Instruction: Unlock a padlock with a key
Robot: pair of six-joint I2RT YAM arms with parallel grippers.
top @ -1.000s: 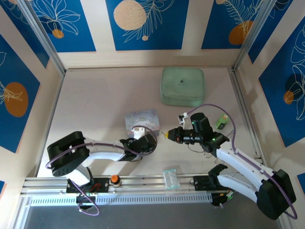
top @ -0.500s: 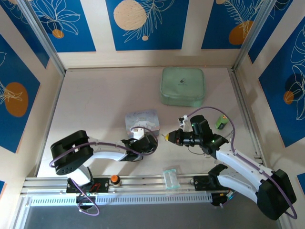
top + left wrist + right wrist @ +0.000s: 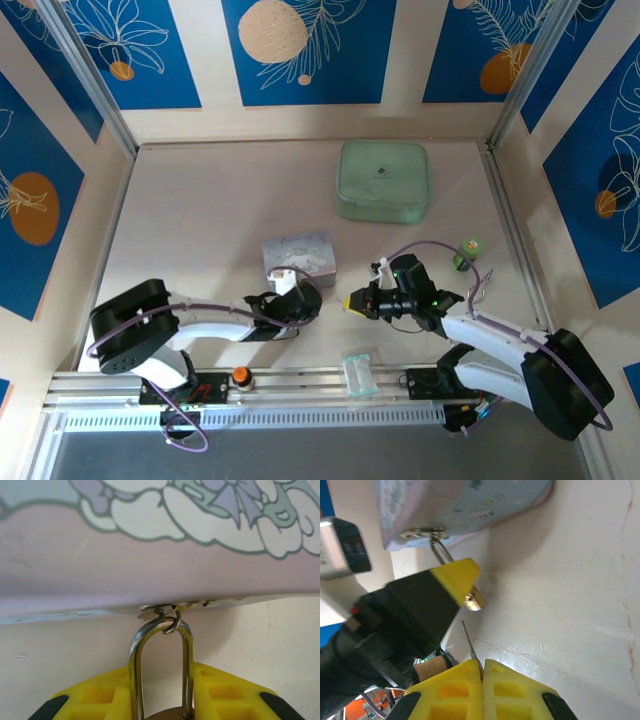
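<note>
The left pincer (image 3: pixel 161 702) is squeezing the little gold lock (image 3: pixel 475 600) between its yellow fingers, closed partway around it. The lock is hanging by its silver loop from the clasp (image 3: pixel 160 609) on the near side of the box (image 3: pixel 298 255). The right pincer (image 3: pixel 482 672) is pinching the key (image 3: pixel 468 639) tight. The key's thin tip is sticking out and pointing toward the lock, close but not touching.

I think the key is being lined up now. Next, its tip needs to go straight into the keyhole and then turn, with the left pincer holding the lock steady.
</note>
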